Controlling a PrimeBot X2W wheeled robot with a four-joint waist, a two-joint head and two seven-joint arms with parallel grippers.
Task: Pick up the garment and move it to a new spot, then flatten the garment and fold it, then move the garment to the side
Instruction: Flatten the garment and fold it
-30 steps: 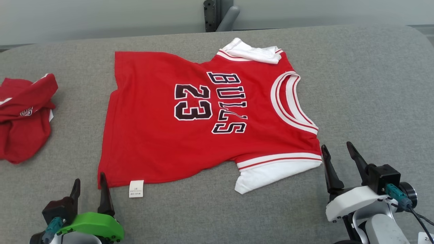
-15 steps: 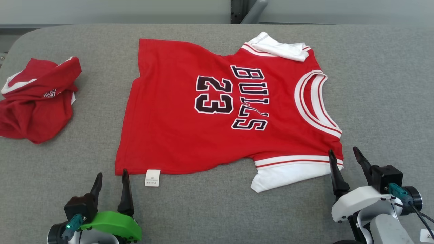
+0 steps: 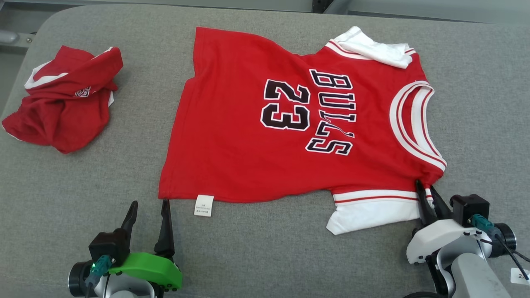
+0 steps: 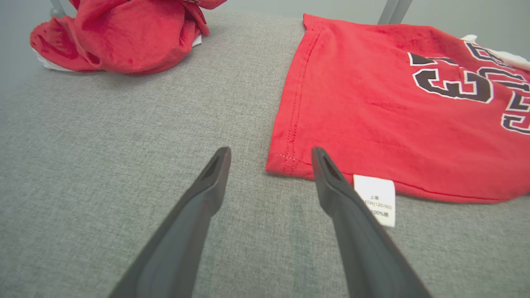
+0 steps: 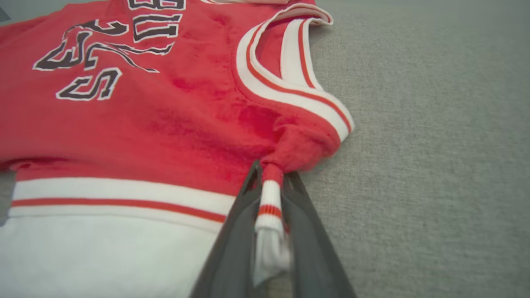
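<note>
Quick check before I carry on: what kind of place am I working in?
Probably a garment-folding test bench, not a home: a grey fabric-covered table, a red jersey spread flat on it, another red garment crumpled at its left end, a bare pale wall behind.

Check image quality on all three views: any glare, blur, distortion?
Head view: even soft light, no glare, jersey print crisp, faint shadow beside the crumpled red garment. Left wrist view: wide-angle stretch, left gripper looms oversized. Right wrist view: jersey cloth pinched in the right gripper blurs toward the bottom edge; lettering skewed by the lens.
</note>
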